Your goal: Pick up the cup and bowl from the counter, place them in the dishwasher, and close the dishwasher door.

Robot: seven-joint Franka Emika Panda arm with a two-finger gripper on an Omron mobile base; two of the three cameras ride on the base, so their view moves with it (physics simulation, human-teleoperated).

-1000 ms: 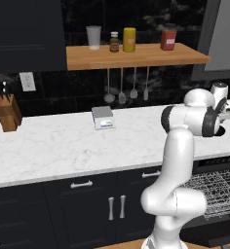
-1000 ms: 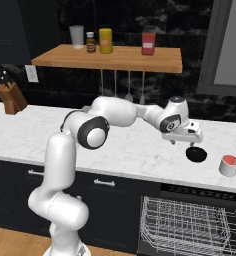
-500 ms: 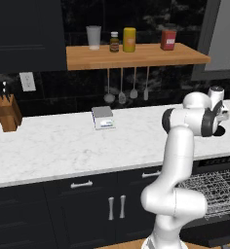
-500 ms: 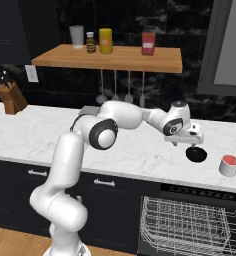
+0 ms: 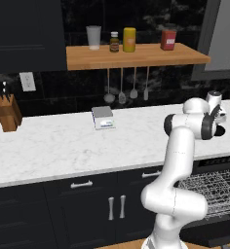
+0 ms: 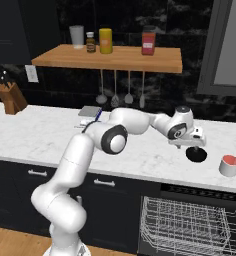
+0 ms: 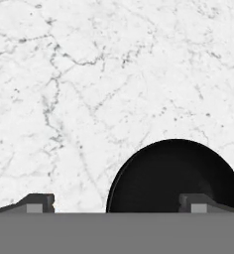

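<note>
A black bowl (image 6: 197,155) lies on the white marble counter (image 6: 45,135), just under my gripper (image 6: 191,145). The jaws are open and hold nothing. In the hand view the bowl (image 7: 176,176) fills the lower right. One fingertip (image 7: 198,202) sits over the bowl and the other fingertip (image 7: 37,202) over bare counter (image 7: 89,74). The grey cup (image 6: 230,165) with a red inside stands to the bowl's right. Below the counter the dishwasher (image 6: 190,225) stands open, wire rack (image 5: 212,189) showing and its door (image 5: 219,237) folded down.
A small scale (image 5: 103,117) and a knife block (image 5: 6,112) stand further left on the counter. Above it, a wooden shelf (image 5: 136,56) carries a glass and jars, with utensils (image 5: 122,87) hanging below. Dark cabinets (image 5: 87,209) with silver handles run under the worktop.
The hand has moved right and down, closer over the black bowl. The jaws stayed open, and the cup and bowl have not moved.
</note>
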